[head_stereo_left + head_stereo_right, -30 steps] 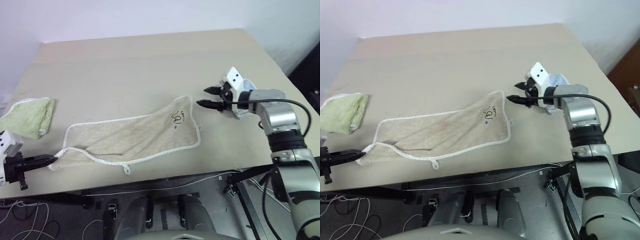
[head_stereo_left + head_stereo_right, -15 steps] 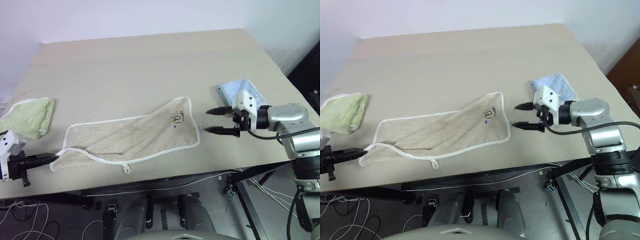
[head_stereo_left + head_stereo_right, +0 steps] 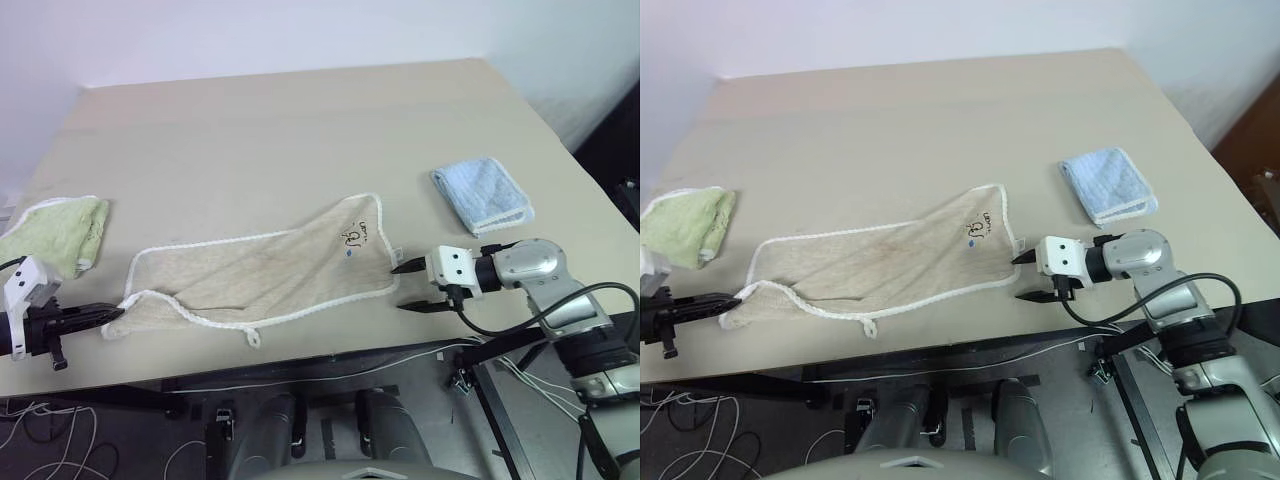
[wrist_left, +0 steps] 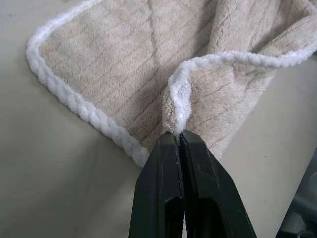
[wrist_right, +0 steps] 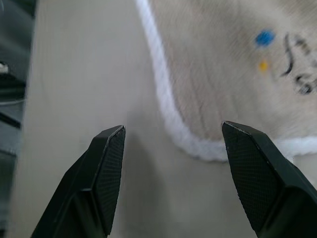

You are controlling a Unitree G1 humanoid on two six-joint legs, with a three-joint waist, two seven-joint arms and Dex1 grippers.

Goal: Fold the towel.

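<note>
While the beige towel (image 3: 265, 272) lies spread out near the front edge of the tabletop (image 3: 290, 130), the left gripper (image 3: 108, 315) has its jaws clenched on the towel's near left corner. In the left wrist view the two black fingers (image 4: 171, 198) press together on a pinch of the white corded hem, and the cloth bunches into a small raised fold just beyond their tips. That corner is lifted and curled slightly, while the remaining cloth rests flat, stretching from the left corner up and across to the right.

The towel's right end carries a small dark embroidered mark (image 3: 357, 236) with tiny blue and yellow dots, visible close up in the right wrist view (image 5: 297, 64). A short white loop (image 3: 254, 340) hangs from the hem at the near edge.

The right gripper (image 3: 408, 289) sits low over the tabletop just beside the towel's near right corner, pointing toward it. Its jaws are released and spread wide, holding nothing; the right wrist view shows the rounded white-hemmed corner (image 5: 190, 144) lying between the two textured fingertips (image 5: 110, 168), clear of the left one, with the right one over the hem.

A folded light blue cloth (image 3: 481, 194) lies on the right part of the tabletop, well apart from the towel. A folded pale green cloth (image 3: 55, 234) lies at the left edge, near the left gripper.
</note>
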